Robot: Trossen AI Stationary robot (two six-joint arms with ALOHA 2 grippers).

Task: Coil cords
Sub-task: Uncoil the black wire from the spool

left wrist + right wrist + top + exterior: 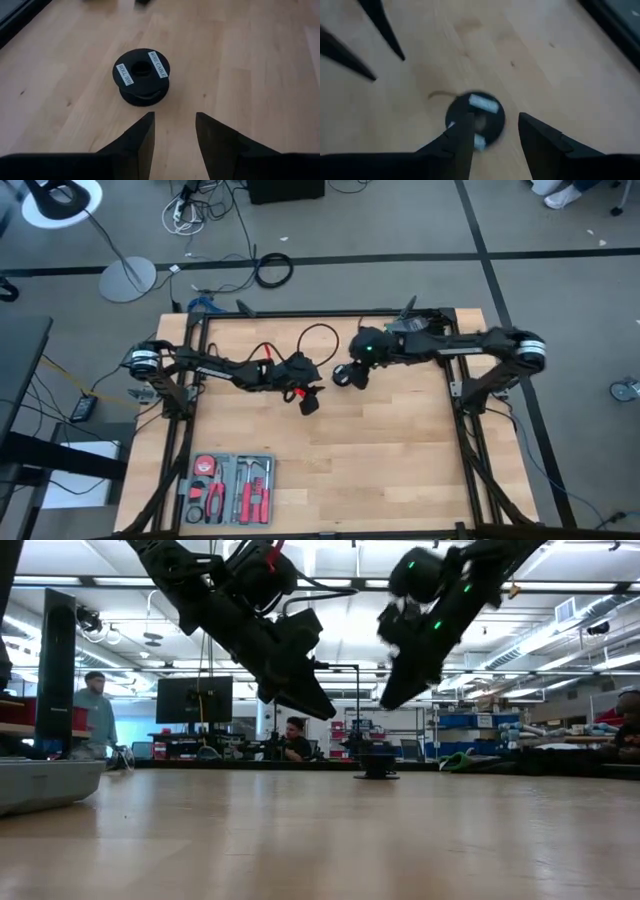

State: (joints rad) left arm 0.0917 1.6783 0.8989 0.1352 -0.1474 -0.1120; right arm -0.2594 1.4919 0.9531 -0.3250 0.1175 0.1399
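From the high view, the left end effector (309, 402) and the right end effector (343, 376) hang close together over the pale, straight-grained wooden worktop (390, 460). A thin black cord (318, 332) arcs in one loose loop behind the left arm's wrist. A grey tool tray (228, 488) with red-handled tools lies well off to the near side of the left end effector. The spool can be made out from here.

In the low view, both dark end effectors hang high above the smooth board, clear of it. Far behind and below them a small round black spool (377, 768) sits flat on the worktop. A person (97, 718) stands in the room beyond.

The left wrist view shows the left end effector (174, 131) parted and empty, its two matte black fingers (142, 137) tapering to blunt tips. Just ahead of them the spool (142, 76) rests on the wood, apart from the tips: a squat black reel with a round centre hole and two white paper labels on its top flange.

In the right wrist view, the right end effector (495, 131) also stands parted with nothing between its fingers. The spool (477, 120), blurred, lies directly under and just ahead of the tips; whether they touch it cannot be told.
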